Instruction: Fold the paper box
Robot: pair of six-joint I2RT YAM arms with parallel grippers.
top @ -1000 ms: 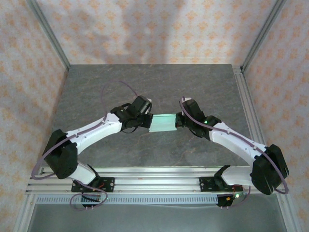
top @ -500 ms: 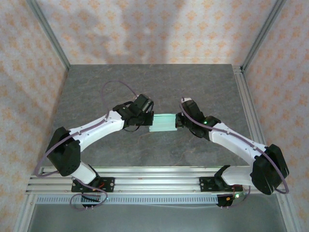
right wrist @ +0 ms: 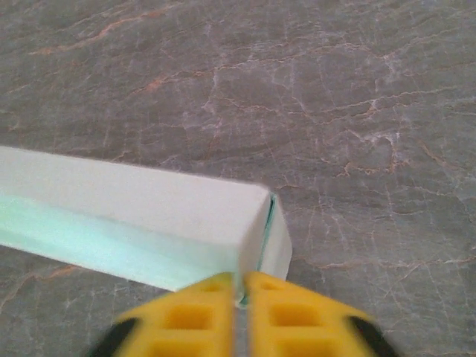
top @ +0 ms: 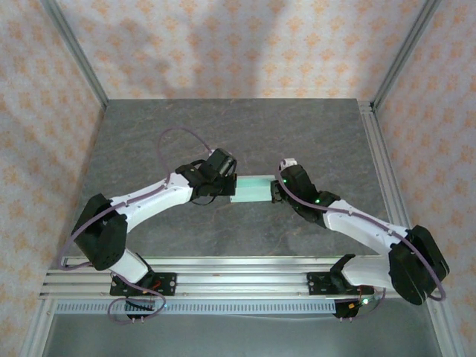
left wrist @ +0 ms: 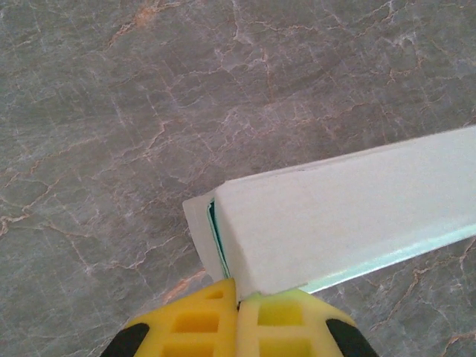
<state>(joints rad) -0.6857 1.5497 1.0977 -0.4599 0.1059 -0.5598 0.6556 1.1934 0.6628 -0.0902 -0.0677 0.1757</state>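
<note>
The paper box (top: 253, 188) shows as a long, closed mint strip at the middle of the top view, against the grey marbled table (top: 245, 126), bridging the two arms. The left gripper (left wrist: 238, 297) is closed, its yellow fingers pinching the box's lower left corner. The right gripper (right wrist: 240, 294) meets the box's right end at the bottom of its view with a thin slit between its fingers; whether it grips cannot be told. Aluminium rails (top: 238, 271) cross the frame's bottom

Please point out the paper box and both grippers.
paper box (top: 253, 189), top external view, its top face.
left gripper (left wrist: 238, 291), left wrist view, between fingertips.
right gripper (right wrist: 242, 286), right wrist view, between fingertips.
</note>
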